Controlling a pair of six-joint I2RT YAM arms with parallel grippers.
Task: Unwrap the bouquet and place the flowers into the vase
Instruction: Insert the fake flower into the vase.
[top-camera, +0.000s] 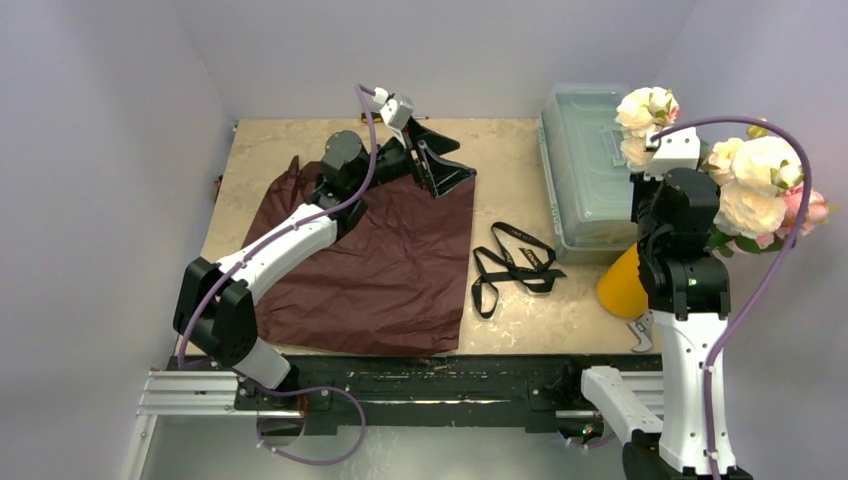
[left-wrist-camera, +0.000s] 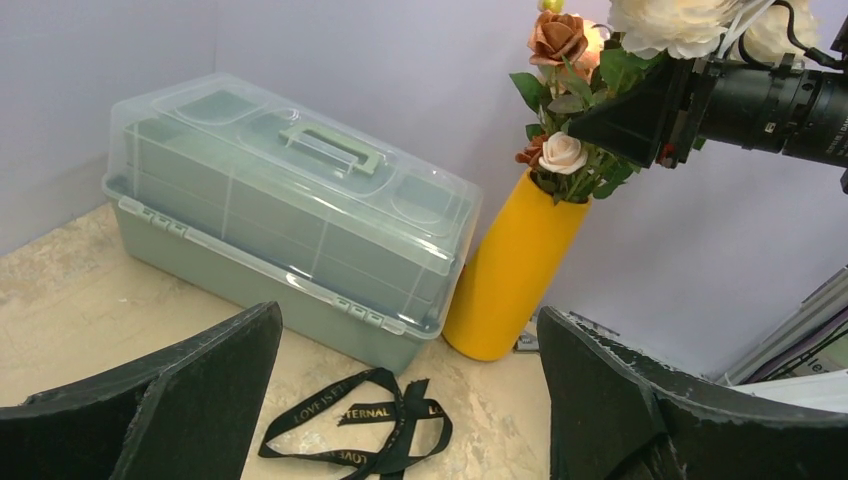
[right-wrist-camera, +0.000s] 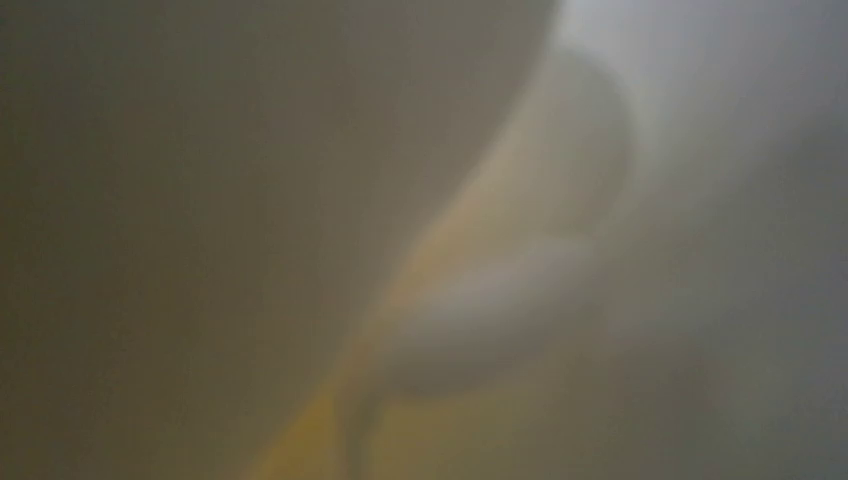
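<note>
- Left wrist view: flowers (left-wrist-camera: 570, 150) upright in vase (left-wrist-camera: 505, 270), stems vertical, beside the box (left-wrist-camera: 290, 220).
- Right gripper (left-wrist-camera: 610, 120) among stems just above the mouth (jaws hidden, cannot tell); nearer arm.
- Left gripper (top-camera: 447, 162) spread wide, empty, well apart.

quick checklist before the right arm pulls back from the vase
1. flowers in the vase: ok, stems sit in its mouth.
2. vase standing on its base: ok, beside the clear box.
3. right gripper let go of the flowers: cannot tell; it is among the blooms and its wrist view is a blur.
4. left gripper open and empty: ok.
5. maroon paper and black ribbon off the flowers: ok, both lie on the table.
</note>
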